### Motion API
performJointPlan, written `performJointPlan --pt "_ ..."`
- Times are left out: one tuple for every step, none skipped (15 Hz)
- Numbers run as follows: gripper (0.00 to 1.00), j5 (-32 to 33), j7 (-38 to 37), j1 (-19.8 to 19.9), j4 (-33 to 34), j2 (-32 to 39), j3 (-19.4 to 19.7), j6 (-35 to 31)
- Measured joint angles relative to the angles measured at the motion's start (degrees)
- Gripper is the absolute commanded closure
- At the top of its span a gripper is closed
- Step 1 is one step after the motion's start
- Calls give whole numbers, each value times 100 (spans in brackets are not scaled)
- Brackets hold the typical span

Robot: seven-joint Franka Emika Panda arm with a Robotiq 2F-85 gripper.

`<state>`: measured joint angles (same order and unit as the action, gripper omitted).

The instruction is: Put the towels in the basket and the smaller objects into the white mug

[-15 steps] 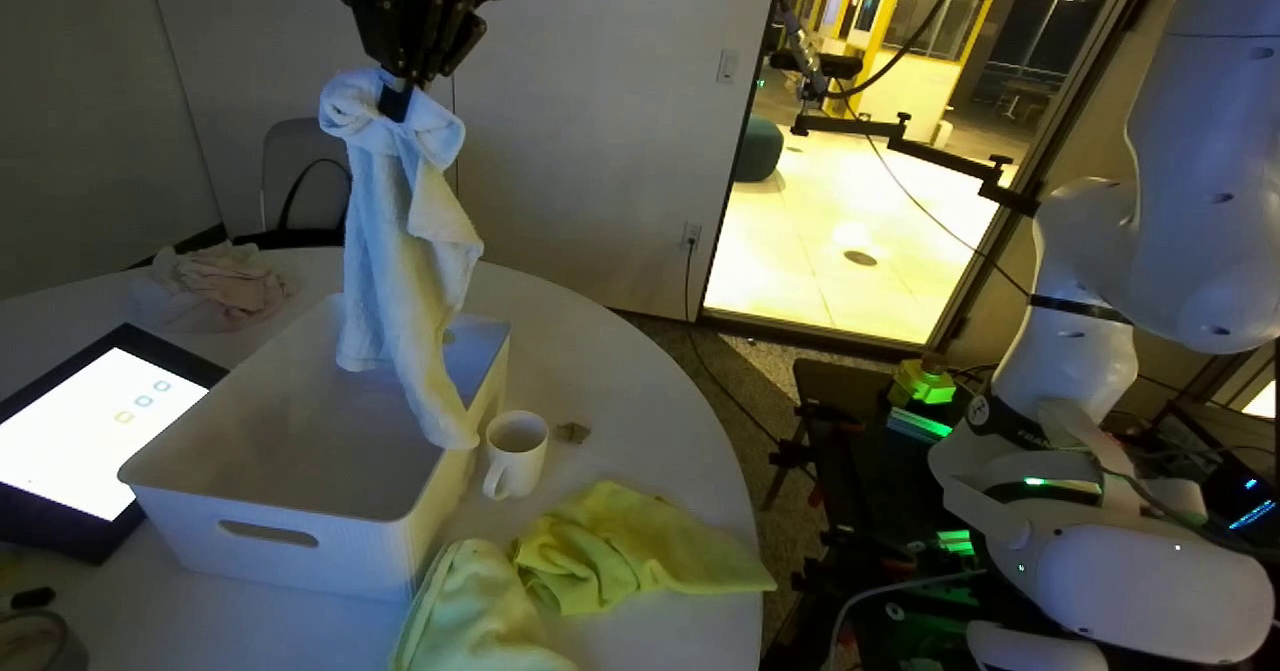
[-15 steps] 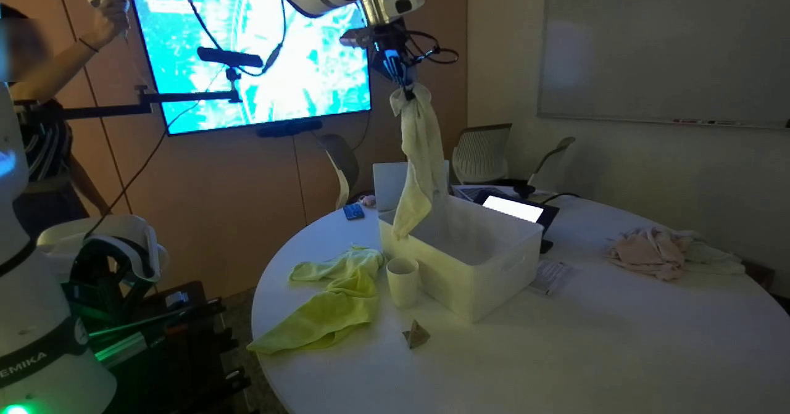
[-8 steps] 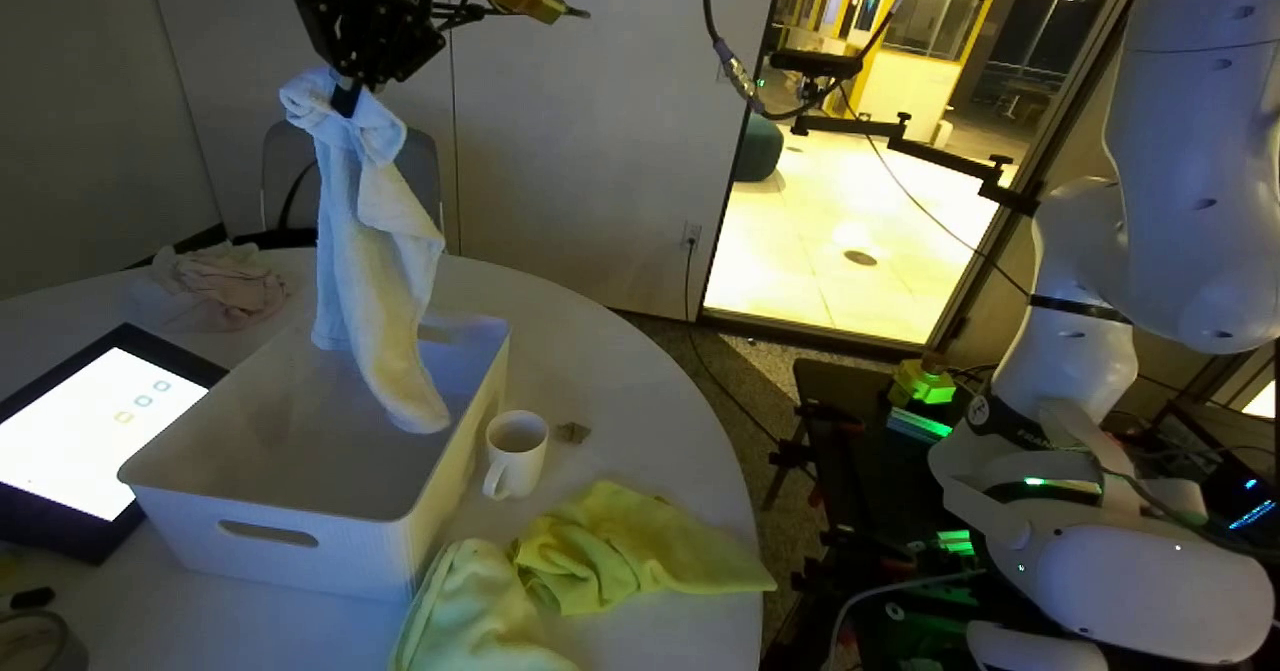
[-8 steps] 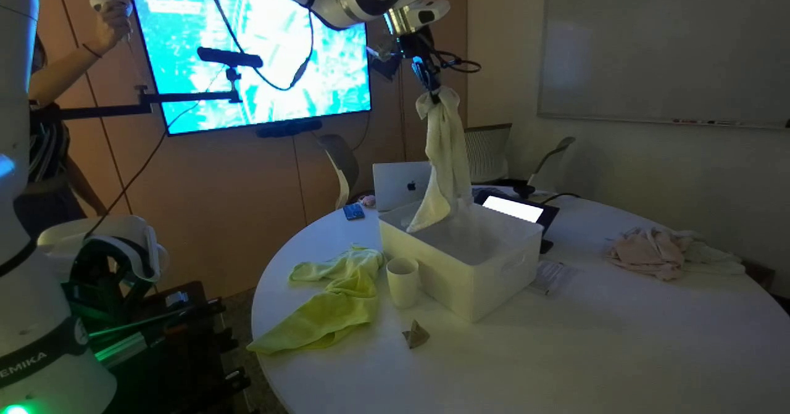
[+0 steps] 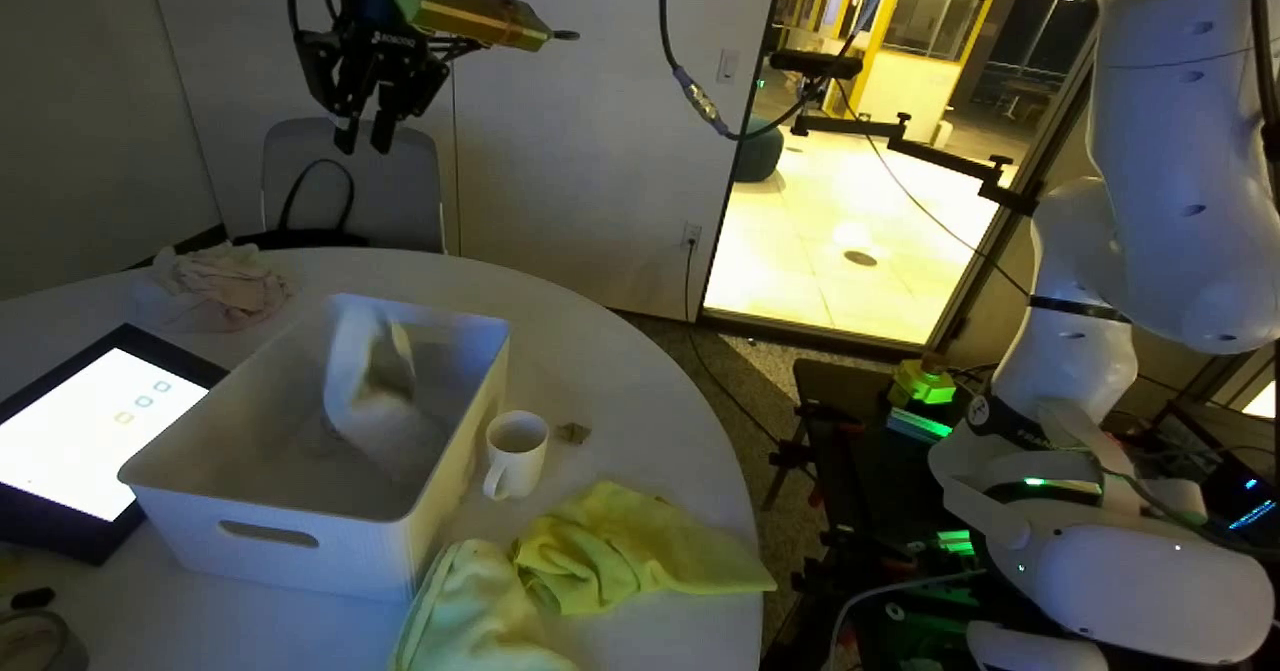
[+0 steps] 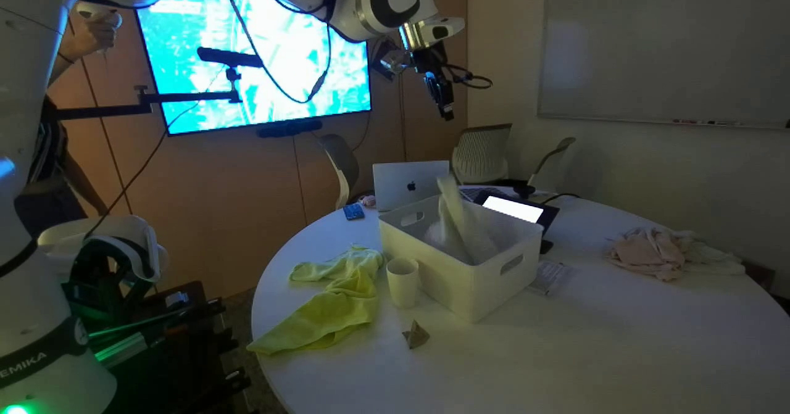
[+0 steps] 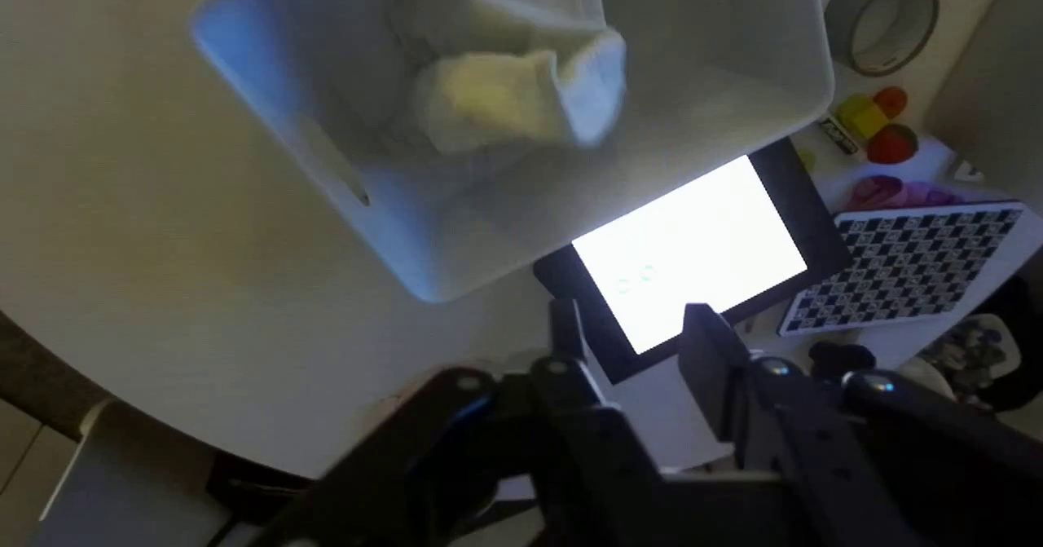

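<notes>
Now parted and empty, the black gripper (image 5: 363, 140) has dropped the off-white towel (image 5: 360, 406) into the white rectangular plastic tub (image 5: 355, 551); nearer yellow-green towels (image 5: 645, 551) remain.

Arm (image 6: 347, 14): it is stretched out and raised high.
Wrist (image 6: 430, 32): it is bent downward.
Fingers (image 5: 382, 133): they point down and stand a little apart.

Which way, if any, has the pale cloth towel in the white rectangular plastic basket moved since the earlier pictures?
Yes: the towel dropped relative to the basket, in both exterior views.
</notes>
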<state>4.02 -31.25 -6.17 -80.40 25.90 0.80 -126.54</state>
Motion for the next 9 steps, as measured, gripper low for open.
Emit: performJointPlan --pt "21 4 38 0 20 28 18 142" --pt "15 4 76 0 21 33 40 249" --pt "6 4 128 2 19 27 68 371" --pt "1 4 179 11 3 10 97 492" --pt "0 4 233 31 -49 -29 125 619" --pt "0 4 302 63 -155 -99 151 716" --pt "0 4 370 105 -303 -195 173 790" --pt "0 4 440 155 -506 -321 196 837" --pt "0 4 507 208 -743 -465 221 862"
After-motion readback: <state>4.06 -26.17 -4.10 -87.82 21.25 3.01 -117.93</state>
